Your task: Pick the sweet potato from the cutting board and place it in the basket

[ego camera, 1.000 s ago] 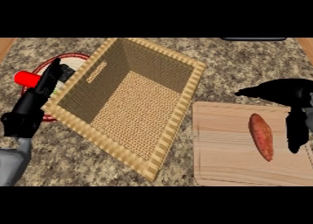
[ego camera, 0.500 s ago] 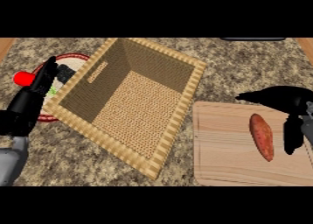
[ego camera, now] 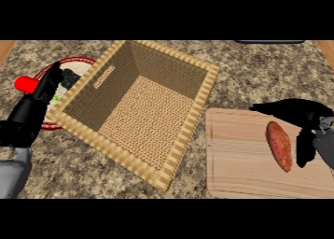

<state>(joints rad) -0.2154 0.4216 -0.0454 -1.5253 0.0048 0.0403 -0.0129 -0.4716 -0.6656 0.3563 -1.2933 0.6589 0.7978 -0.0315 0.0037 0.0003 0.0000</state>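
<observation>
Now the right hand [ego camera: 302, 113] hangs over the far right part of the cutting board [ego camera: 239, 163], its fingers stretched toward the left and its thumb [ego camera: 305, 148] pointing down toward the near edge, spread and grasping nothing. Compared with half a second ago it sits a little lower and closer to the board's middle, and the fingers lie nearer the tip of the sweet potato [ego camera: 279, 145]. The sweet potato has not moved: it lies lengthwise on the right half of the board, just left of the thumb and just below the fingers, in the open span between them. Whether any finger touches it cannot be told.

Left of the board, and close beside it, stands the large woven basket [ego camera: 191, 125], turned at an angle on the speckled desk [ego camera: 266, 70]. Beyond the basket's left wall the left hand [ego camera: 39, 100] rests with straight, relaxed fingers pointing away, slightly shifted from before, over a red-rimmed plate [ego camera: 73, 61] and beside a small red object [ego camera: 26, 83].
</observation>
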